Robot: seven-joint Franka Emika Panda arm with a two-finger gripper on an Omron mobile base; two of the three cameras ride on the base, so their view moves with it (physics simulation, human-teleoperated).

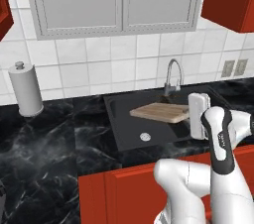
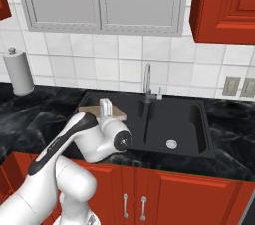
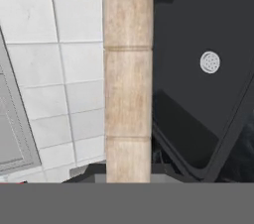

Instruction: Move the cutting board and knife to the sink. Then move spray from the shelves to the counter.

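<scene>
The hand (image 1: 191, 114) grips the board (image 1: 159, 112) by its right end, holding it level above the sink (image 1: 130, 134), centre-right in the left base view. The faucet (image 1: 172, 75) rises just behind. From the right base view the arm seems to hide most of the board. A paper-towel roll (image 1: 25, 89) stands on the worktop (image 1: 44, 143) at far left.
</scene>
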